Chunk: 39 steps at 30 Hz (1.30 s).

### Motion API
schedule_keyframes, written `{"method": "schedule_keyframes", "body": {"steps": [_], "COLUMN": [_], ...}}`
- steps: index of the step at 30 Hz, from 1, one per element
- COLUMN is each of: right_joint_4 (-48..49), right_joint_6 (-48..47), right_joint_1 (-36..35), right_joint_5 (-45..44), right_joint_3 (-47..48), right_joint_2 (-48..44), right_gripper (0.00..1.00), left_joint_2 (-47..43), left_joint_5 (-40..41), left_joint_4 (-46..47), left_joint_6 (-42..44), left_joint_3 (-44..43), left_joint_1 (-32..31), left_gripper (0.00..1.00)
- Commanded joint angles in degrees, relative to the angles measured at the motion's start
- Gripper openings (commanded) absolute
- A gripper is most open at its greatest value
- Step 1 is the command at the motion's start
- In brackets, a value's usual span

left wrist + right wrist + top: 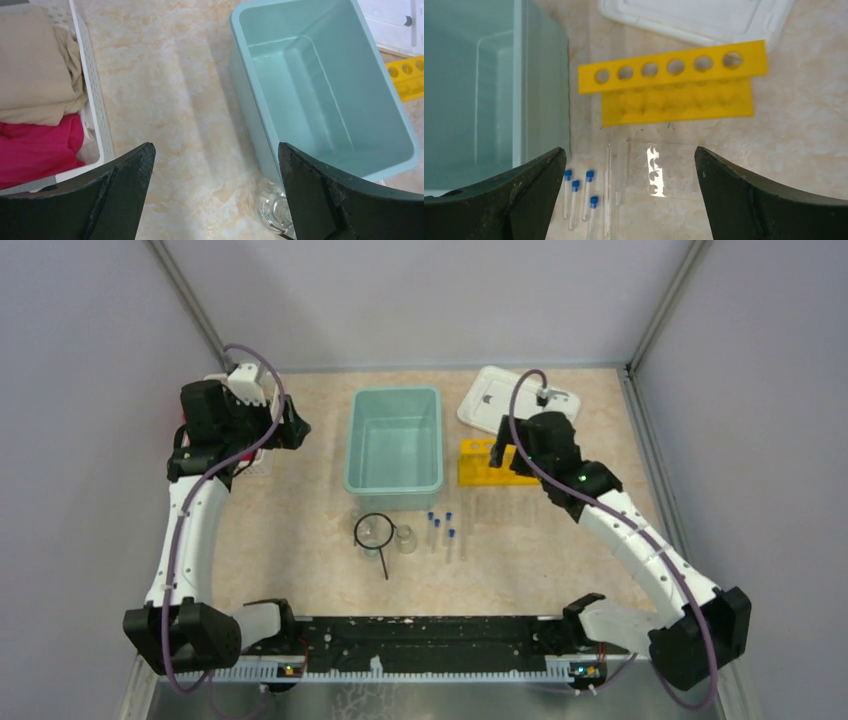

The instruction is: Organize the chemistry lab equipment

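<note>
Several clear test tubes with blue caps [441, 529] lie on the table in front of the teal bin, and they show in the right wrist view [576, 197]. Two small glass beakers [405, 539] stand left of them. A black wire ring [372, 531] lies around the left beaker, its handle pointing toward me. One beaker shows in the left wrist view [272, 207]. The yellow holed rack [487, 466] [674, 82] lies right of the bin. My left gripper [298, 428] [215, 150] is open and empty above the table, left of the bin. My right gripper [497, 453] [630, 152] is open and empty over the rack.
An empty teal bin [395, 480] [260, 125] [544, 90] sits at the centre back. A white lid [505, 400] [694, 15] lies behind the rack. A white basket [92, 100] of tan and red cloths is at the far left. A clear holed plate [674, 170] lies near the rack.
</note>
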<state>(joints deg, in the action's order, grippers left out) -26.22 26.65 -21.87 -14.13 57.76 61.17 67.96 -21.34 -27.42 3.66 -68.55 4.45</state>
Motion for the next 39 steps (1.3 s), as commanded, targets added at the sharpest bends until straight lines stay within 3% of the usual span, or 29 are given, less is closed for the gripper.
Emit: {"method": "schedule_keyframes", "body": {"steps": [1, 5, 10, 13, 15, 23, 39], "right_joint_4": [-4.58, 3.30, -3.42, -4.01, -3.37, -0.67, 4.66], "right_joint_6": [6.29, 7.06, 8.65, 10.47, 11.60, 13.48, 17.33], "right_joint_1": [-5.27, -3.82, -13.18, -15.04, -15.71, -19.43, -19.61], "right_joint_5": [-4.05, 11.91, -1.02, -1.61, -1.07, -0.85, -3.16], "right_joint_3": [6.12, 1.35, 5.89, 5.90, 5.32, 5.83, 2.44], "right_joint_2": [1.01, 1.70, 9.94, 13.71, 15.98, 23.30, 32.75], "right_gripper": [0.99, 0.98, 0.85, 0.63, 0.56, 0.50, 0.36], "left_joint_2": [-1.01, -0.88, -1.25, -1.51, -1.68, -1.89, -2.40], "left_joint_5": [-2.76, -5.17, -5.18, -5.38, -5.87, -6.66, -5.97], "left_joint_4": [-7.51, -9.79, -10.27, -10.70, -11.30, -11.77, -11.68], "left_joint_6": [-0.65, -1.81, -2.21, -2.21, -2.03, -2.19, -1.30], "left_joint_3": [-4.93, -7.06, -8.12, -8.32, -8.35, -8.00, -7.47], "left_joint_1": [1.31, 1.62, 1.66, 1.65, 1.70, 1.63, 1.69], "left_gripper": [0.99, 0.99, 0.99, 0.99, 0.99, 0.99, 0.99]}}
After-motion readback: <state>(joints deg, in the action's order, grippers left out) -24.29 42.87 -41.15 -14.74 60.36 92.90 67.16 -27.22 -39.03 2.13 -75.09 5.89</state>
